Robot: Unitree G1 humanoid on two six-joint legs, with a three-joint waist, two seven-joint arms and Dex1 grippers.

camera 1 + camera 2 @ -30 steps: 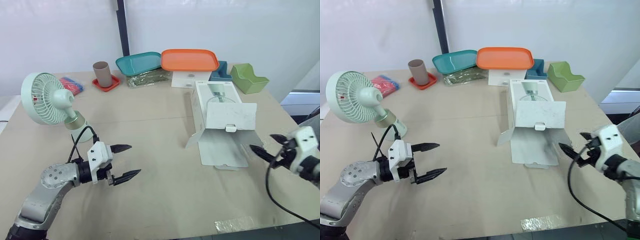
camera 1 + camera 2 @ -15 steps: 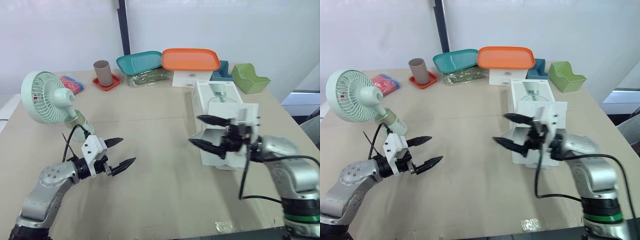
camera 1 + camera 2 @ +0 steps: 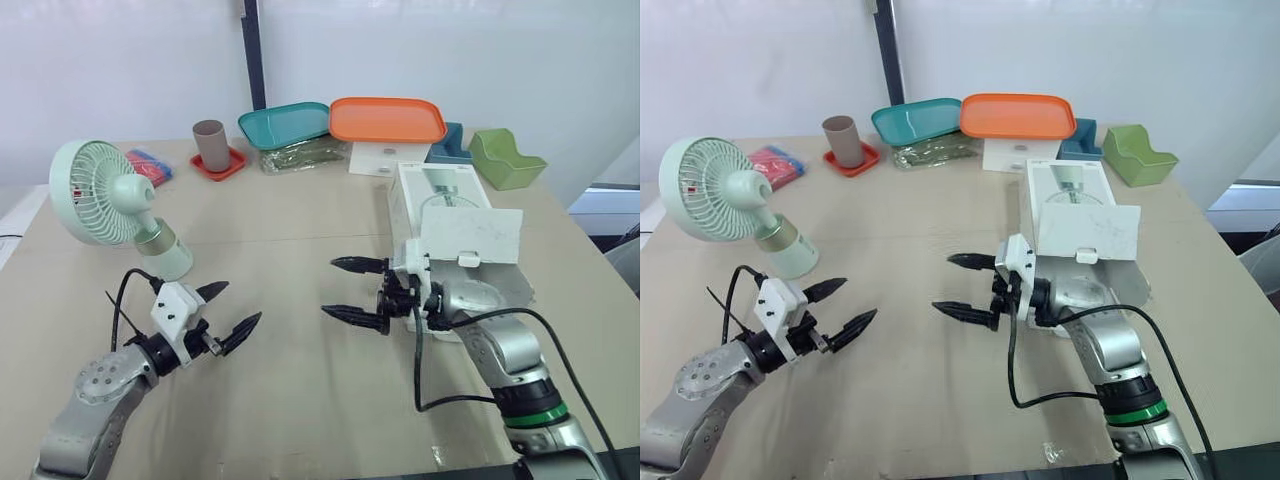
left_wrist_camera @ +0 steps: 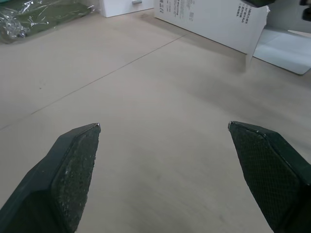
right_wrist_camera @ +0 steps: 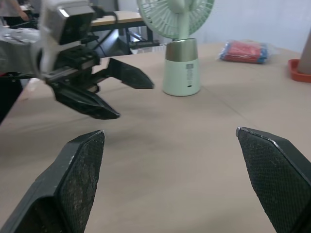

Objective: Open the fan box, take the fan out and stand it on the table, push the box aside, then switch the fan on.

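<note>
The mint-green fan (image 3: 100,195) stands upright on its base at the table's left. The white fan box (image 3: 450,215) lies at the right with its front flap raised and a side flap spread on the table. My left gripper (image 3: 238,305) hovers open and empty over bare table, in front of and to the right of the fan's base. My right gripper (image 3: 332,288) reaches out from in front of the box toward the table's middle, open and empty, its tips facing the left gripper (image 5: 135,101). In the right wrist view the fan (image 5: 181,73) stands beyond both. The left wrist view shows the box (image 4: 214,22) ahead.
Along the back stand a brown cup (image 3: 210,145) on a red coaster, a teal tray (image 3: 285,122), an orange tray (image 3: 388,118) on a small white box, a blue bin (image 3: 450,143) and a green bin (image 3: 508,158). A red packet (image 3: 148,165) lies behind the fan.
My right arm has swung in from the table's right edge, past the box front, to the middle. The left gripper has drawn back a little toward the near left, still open.
</note>
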